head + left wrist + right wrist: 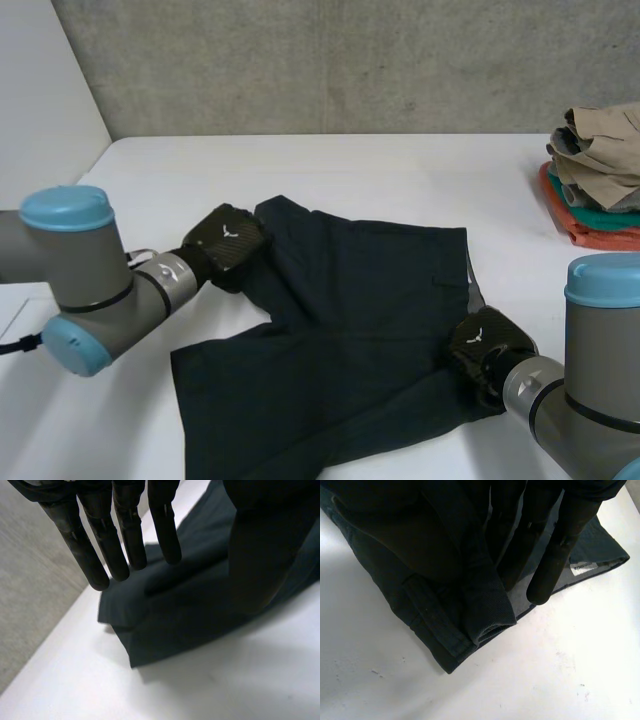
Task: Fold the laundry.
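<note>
On the white table [400,170], a pair of dark shorts [350,320] is being shown spread flat near the middle, with its legs pointing toward 9 o'clock and its waistband toward 3 o'clock. At about 10 o'clock of the shorts, the left hand [225,245] is being held over the end of the far leg. In the left wrist view its fingers [120,545] are being kept straight and apart from the thumb, with nothing clasped and a corner of the leg lying below the fingertips. At about 4 o'clock of the shorts, the right hand [485,350] is being held at the near end of the waistband [485,610]. A raised ridge of that band is being pinched between its straight fingers [555,555] and the thumb, and a small white label [583,568] is being exposed just beyond them. At 2 o'clock on the table, well apart from the shorts, a pile of folded clothes [600,160] is being kept.
</note>
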You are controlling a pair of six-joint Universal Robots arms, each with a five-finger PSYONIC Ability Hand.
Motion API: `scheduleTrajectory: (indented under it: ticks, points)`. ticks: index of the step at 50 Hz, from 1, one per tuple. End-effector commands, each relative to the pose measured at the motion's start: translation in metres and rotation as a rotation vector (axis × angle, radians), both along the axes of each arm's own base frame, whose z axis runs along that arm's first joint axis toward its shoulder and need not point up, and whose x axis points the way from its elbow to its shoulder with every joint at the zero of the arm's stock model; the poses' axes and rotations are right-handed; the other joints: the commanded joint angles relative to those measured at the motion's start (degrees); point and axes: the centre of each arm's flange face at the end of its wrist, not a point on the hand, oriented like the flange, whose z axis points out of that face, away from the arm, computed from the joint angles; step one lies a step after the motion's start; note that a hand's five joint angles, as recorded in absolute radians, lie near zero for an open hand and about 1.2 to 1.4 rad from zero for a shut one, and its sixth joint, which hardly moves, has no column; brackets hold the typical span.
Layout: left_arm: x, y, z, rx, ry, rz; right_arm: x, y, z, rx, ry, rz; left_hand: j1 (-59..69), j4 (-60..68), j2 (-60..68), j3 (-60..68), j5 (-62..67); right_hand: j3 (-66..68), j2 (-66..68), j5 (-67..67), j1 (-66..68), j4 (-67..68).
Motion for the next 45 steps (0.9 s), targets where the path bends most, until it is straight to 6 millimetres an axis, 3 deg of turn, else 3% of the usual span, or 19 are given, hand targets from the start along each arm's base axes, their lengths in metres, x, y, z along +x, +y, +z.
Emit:
scheduleTrajectory:
  ticks: [1,4,8,14,22,31,37,39,42,45]
  points:
    - [-0.004,-0.018,-0.025,0.012,-0.008,0.007,-0.001,-0.001,-0.002,0.002,0.002,-0.004,11.7,11.6,11.7,11.9,11.8,11.1,12.9,11.8,17.3,11.2]
    - [-0.006,-0.023,-0.028,0.004,-0.007,0.007,-0.001,0.000,-0.002,0.004,0.003,-0.004,18.3,18.2,18.3,18.5,18.4,11.1,12.9,11.8,17.3,11.2]
    - [-0.007,-0.027,-0.032,0.000,-0.007,0.015,-0.002,0.001,-0.003,0.008,0.005,-0.005,44.5,44.4,44.5,44.7,44.6,11.1,12.9,11.8,17.3,11.2]
    - [0.003,-0.021,-0.036,0.020,-0.066,0.141,-0.003,0.000,-0.004,0.003,0.003,-0.008,45.0,44.9,45.1,45.2,45.1,11.1,12.9,11.8,17.3,11.2]
    - [0.029,0.002,-0.014,0.015,-0.136,0.325,-0.001,0.001,-0.003,-0.003,0.001,-0.002,45.0,44.9,45.1,45.2,45.1,11.1,12.9,11.8,17.3,11.2]
    - [0.026,0.021,-0.015,0.051,-0.164,0.336,0.000,0.003,-0.004,0.002,-0.002,0.000,45.0,44.9,45.1,45.2,45.1,11.1,12.9,11.8,17.3,11.2]
    - [0.027,0.023,-0.012,0.047,-0.194,0.391,0.000,0.003,-0.004,0.010,-0.019,-0.016,45.0,44.9,45.1,45.2,45.1,11.1,12.9,11.8,17.3,11.2]
    - [0.025,0.024,-0.007,0.032,-0.187,0.397,0.000,0.003,-0.004,0.012,-0.022,-0.018,37.4,37.3,37.4,37.6,37.4,11.1,12.9,11.8,17.3,11.2]
    - [0.020,0.022,0.003,-0.013,-0.155,0.378,0.000,0.003,-0.004,0.012,-0.022,-0.016,2.3,2.2,2.3,2.5,2.4,11.1,12.9,11.8,17.3,11.2]
    - [0.014,0.017,0.007,-0.044,-0.120,0.335,0.000,0.003,-0.004,0.011,-0.021,-0.016,3.2,3.1,3.2,3.4,3.2,11.1,12.9,11.8,17.3,11.2]
